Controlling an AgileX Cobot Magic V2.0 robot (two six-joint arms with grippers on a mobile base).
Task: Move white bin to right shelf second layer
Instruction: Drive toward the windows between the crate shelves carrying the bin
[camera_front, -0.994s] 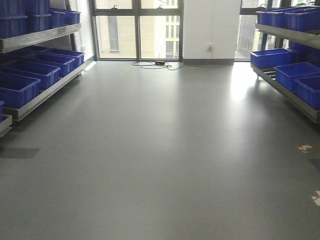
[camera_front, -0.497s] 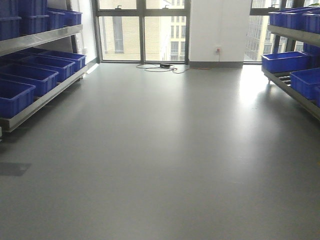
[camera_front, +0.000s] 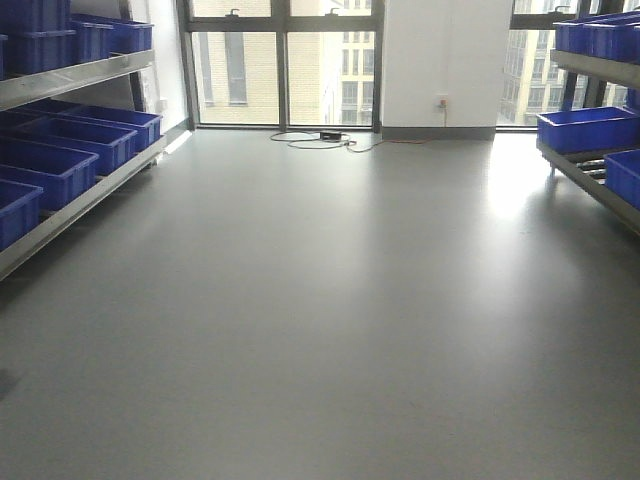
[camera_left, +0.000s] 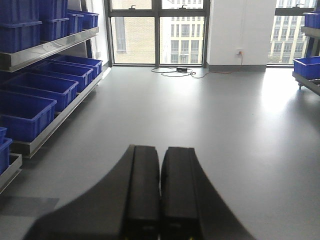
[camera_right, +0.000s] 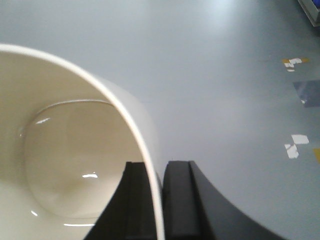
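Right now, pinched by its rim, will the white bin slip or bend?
Probably light: the white bin looks empty and thin-walled. Its glossy wall could slip; the jaws pinch only one edge. Rim looks unbent, so fairly stiff.

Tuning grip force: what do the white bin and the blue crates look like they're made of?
The white bin is probably plastic, glossy cream: sharp highlights on smooth inner walls, thin rim. The blue crates are likely moulded plastic with a duller finish: uniform colour, thick rims, no sharp glints.

No legible text, label or number — anywhere (floor stickers (camera_right: 295, 145) too blurred)
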